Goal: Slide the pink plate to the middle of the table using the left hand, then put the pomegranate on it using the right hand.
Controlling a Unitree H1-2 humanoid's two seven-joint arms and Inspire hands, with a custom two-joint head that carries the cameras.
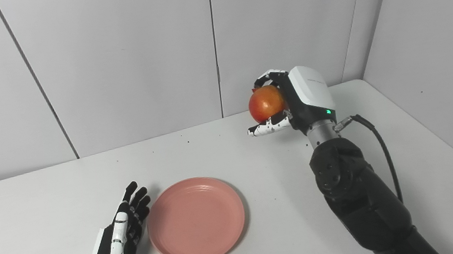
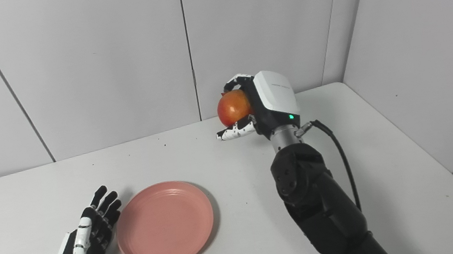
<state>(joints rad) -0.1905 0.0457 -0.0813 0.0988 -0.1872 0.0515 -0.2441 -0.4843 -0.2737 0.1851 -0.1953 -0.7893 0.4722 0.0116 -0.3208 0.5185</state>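
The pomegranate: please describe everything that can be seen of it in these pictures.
The pomegranate is a round fruit with smooth, slightly glossy skin, red shading to orange-yellow on top. It looks whole and undamaged. The right hand holds it in the air above the far part of the white table, with fingers curled over its top and the thumb under it. It touches only this hand. The pink plate lies empty, nearer the camera and to the left. The fruit's right side is hidden by the hand.

my right hand [image 1: 288, 99]: black fingers, white speckled tips, white back cover, green light
my left hand [image 1: 117, 246]: black, white thumb strip
my cable [image 1: 380, 146]: black, beside the wrist
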